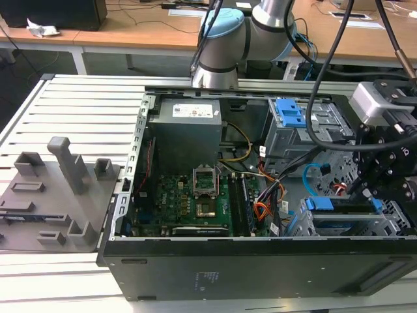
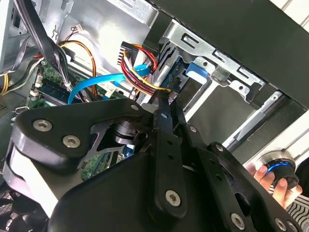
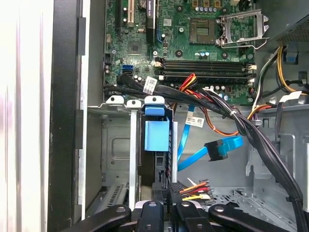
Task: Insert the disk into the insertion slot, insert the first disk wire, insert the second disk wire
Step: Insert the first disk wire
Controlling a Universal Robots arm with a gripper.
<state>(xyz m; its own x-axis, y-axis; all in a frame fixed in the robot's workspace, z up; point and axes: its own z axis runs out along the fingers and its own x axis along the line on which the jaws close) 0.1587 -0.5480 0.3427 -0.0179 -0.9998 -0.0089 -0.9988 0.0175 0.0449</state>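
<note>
The disk sits in the insertion slot (image 1: 393, 220), a silver cage (image 3: 115, 145) at the exterior view's right; its blue carrier (image 3: 157, 136) (image 1: 325, 204) shows at the bay's mouth. My gripper (image 1: 373, 194) hangs right at that bay. In both wrist views its fingers (image 3: 149, 213) are shut on the dark plug of the first disk wire (image 3: 194, 187), the red, orange and yellow bundle (image 2: 138, 66), held against the disk's end. The second disk wire (image 3: 218, 149), a light blue flat cable (image 2: 94, 83) with a dark plug, hangs loose beside it, not plugged into the disk.
Thick black cable bundles (image 3: 251, 130) cross just above the bay. The motherboard (image 1: 189, 199) lies in the case's middle, a taller grey box with a blue latch (image 1: 290, 112) behind. A grey fixture plate (image 1: 52, 195) lies outside the case. A person's hand (image 2: 263, 178) holds a knob.
</note>
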